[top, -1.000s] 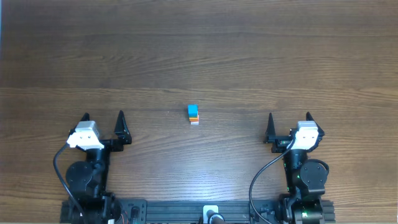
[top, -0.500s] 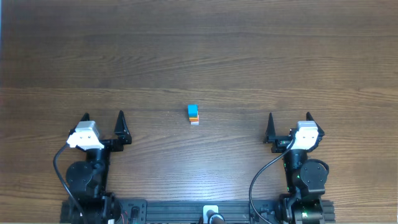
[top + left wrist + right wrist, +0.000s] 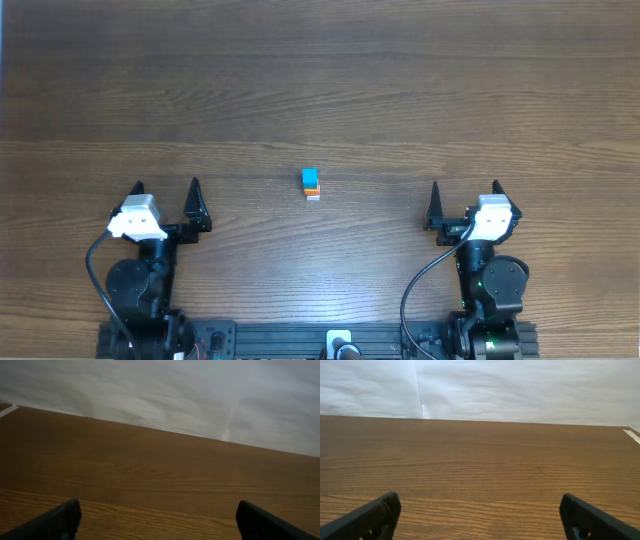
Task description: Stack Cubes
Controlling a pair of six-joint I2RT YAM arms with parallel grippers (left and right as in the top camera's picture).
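A small stack of cubes point(image 3: 311, 184) stands near the middle of the wooden table point(image 3: 320, 90): a blue cube on top, an orange one under it and a white one at the bottom. My left gripper point(image 3: 165, 192) rests open at the lower left, well away from the stack. My right gripper point(image 3: 465, 193) rests open at the lower right, equally far from it. In the left wrist view the open left gripper point(image 3: 157, 517) has nothing but bare table between its fingertips. The right wrist view likewise has bare wood between the tips of the right gripper point(image 3: 480, 515).
A pale cloth backdrop point(image 3: 520, 390) hangs beyond the table's far edge. Both arm bases and their cables stand along the near edge point(image 3: 320, 340).
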